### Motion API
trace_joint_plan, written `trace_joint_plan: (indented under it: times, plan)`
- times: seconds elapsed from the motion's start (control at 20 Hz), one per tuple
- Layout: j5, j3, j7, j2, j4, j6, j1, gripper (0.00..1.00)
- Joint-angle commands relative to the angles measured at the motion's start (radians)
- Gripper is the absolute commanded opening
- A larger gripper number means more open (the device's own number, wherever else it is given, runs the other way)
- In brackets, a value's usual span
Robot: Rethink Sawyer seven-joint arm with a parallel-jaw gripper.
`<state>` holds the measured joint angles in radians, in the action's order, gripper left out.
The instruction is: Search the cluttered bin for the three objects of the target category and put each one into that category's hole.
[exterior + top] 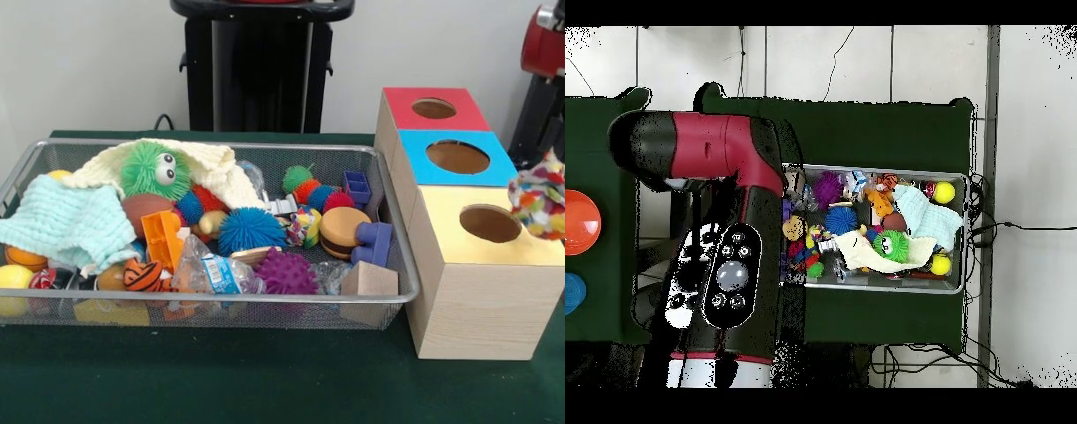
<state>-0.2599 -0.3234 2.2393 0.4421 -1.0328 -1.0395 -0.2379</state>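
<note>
Confetti lump [538,201] is hanging at the right edge of the front view, level with the hole [490,223] in the yellow-topped box and just to its right — seemingly carried there for dropping in, though no gripper is showing on it and I cannot tell how the fingers are standing. In the overhead view the arm [725,215] is covering that side of the table and hiding the boxes, so that view is not helping either.

Working back from the near rim of the bin [203,302]: a clear wrapper [214,272] with a blue label, a purple spiky ball [285,274] and a wooden block [369,284] are lying along the front. Behind them, mid-bin, a second confetti lump [305,227] is sitting half buried between a blue spiky ball [250,230] and a toy burger [342,231] — these would be crowding any grasp. A third lump is not showing; it may be lying under the mint cloth [66,223] or the cream cloth [212,168] draped at the back beneath the green googly-eyed ball [156,170]. Farthest off, the blue-topped box [457,157] and red-topped box [434,108] are standing in line behind the yellow one.
</note>
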Motion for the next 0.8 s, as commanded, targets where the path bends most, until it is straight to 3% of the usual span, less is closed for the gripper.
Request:
trace_joint_plan:
  times: [0.05,0.25,0.45,0.8]
  plan:
    - [-0.012,0.113,0.103,0.023,-0.274,0.247,0.043,0.00]
    - [-0.006,0.125,0.073,0.054,-0.348,0.307,0.059,0.00]
    - [0.002,0.128,0.079,0.046,-0.361,0.353,0.059,0.00]
    - [-0.001,0.081,0.133,0.096,-0.376,0.252,0.018,0.00]
